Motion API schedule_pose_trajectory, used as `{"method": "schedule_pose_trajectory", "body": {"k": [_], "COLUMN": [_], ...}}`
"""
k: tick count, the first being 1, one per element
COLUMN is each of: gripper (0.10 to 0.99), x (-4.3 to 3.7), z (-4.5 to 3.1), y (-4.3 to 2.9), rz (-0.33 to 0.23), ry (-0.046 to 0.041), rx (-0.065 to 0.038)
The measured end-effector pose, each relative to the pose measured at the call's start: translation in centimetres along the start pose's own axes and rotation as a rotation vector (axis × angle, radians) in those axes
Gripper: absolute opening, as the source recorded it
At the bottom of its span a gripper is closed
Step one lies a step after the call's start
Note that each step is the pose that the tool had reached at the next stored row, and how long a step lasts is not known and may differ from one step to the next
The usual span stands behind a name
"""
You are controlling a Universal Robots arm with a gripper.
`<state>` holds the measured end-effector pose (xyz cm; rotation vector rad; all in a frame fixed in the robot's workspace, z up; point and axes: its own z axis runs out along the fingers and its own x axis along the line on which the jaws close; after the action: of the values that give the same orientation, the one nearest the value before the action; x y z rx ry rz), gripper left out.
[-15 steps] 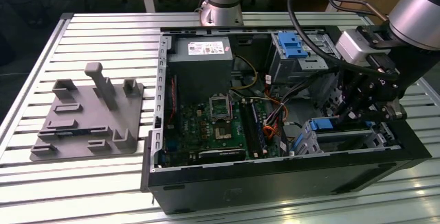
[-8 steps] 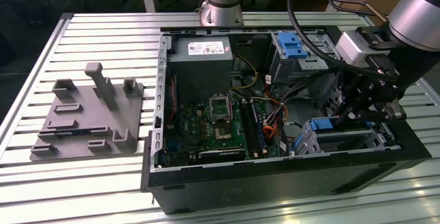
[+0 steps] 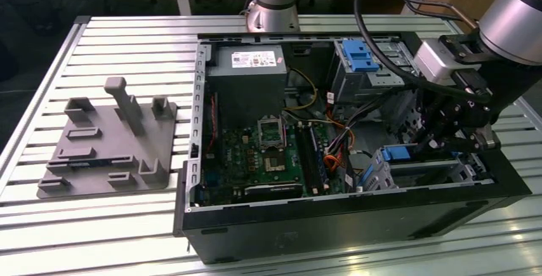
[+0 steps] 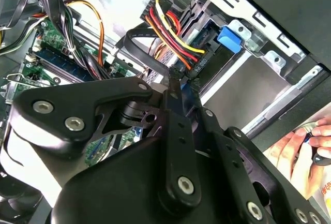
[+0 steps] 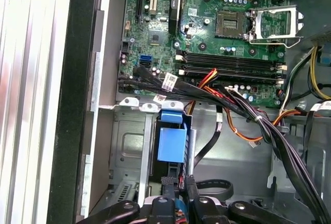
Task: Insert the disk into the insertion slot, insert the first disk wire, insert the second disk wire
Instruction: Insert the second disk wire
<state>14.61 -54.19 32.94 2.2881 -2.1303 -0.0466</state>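
Observation:
The disk sits inside the insertion slot (image 3: 436, 173), a silver bay at the case's front corner on the exterior view's right. Its blue carrier end shows as disk (image 3: 398, 154), disk (image 5: 171, 142) and disk (image 4: 229, 39). My gripper (image 3: 449, 141) hangs right at that end. In both wrist views its black fingers (image 4: 173, 97) stand close together on the plug of a flat black cable, beside a black wire connector (image 4: 192, 70) with red, yellow and orange wires, held against the disk's end. The gripper (image 5: 176, 203) pinches that plug. The flat black cable (image 5: 213, 187) loops beside it.
The open computer case (image 3: 339, 216) holds a green motherboard (image 3: 271, 155), a power supply (image 3: 247, 60) and a taller grey cage with a blue latch (image 3: 360, 57). Wire bundles (image 5: 243, 105) cross above the bay. A grey fixture plate (image 3: 106, 152) lies on the table. A person's hand (image 4: 305, 149) shows outside the case.

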Motion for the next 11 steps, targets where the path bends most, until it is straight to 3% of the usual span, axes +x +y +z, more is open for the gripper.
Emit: {"method": "schedule_pose_trajectory", "body": {"k": [8, 11], "gripper": [0.196, 0.271], "x": [0.24, 0.25], "z": [0.12, -0.14], "y": [0.01, 0.02], "rz": [0.0, 0.0], "ry": [0.0004, -0.0005], "rx": [0.0, 0.0]}}
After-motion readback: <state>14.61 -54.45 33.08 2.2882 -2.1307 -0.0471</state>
